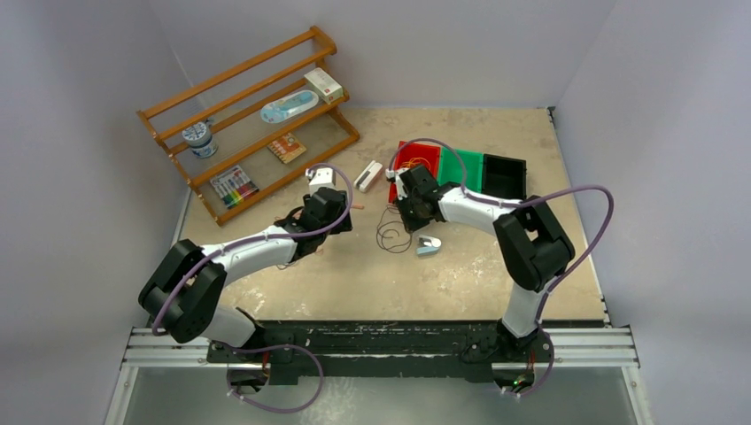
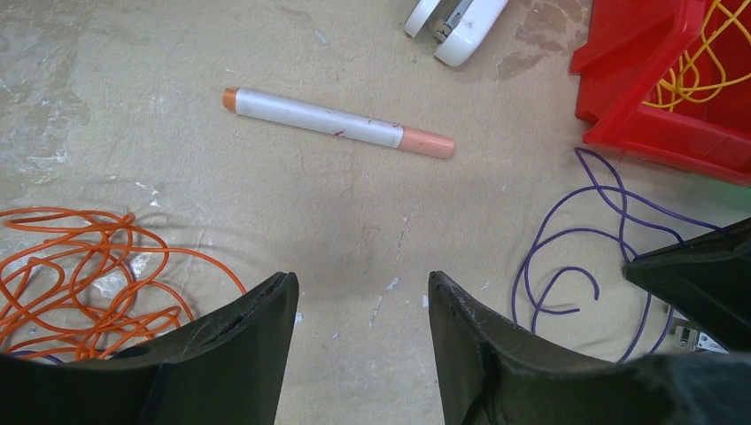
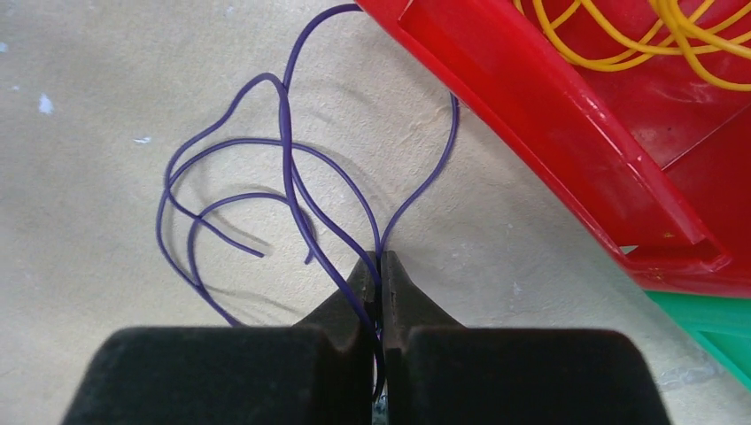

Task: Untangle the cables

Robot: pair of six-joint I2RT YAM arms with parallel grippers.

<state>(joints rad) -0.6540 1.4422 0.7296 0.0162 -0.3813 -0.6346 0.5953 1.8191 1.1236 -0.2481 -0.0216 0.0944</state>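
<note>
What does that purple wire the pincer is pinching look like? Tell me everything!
The purple wire is thin, smooth and bendy, like plastic-coated cable. It lies in a few loose, crossing loops on the beige table, with one cut end curling free inside the loops. The right pincer is shut on it where strands meet. One strand runs along the edge of the red bin.

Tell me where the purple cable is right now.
In the right wrist view, the purple cable loops on the table just left of the red bin, pinched in the shut right gripper.
</note>
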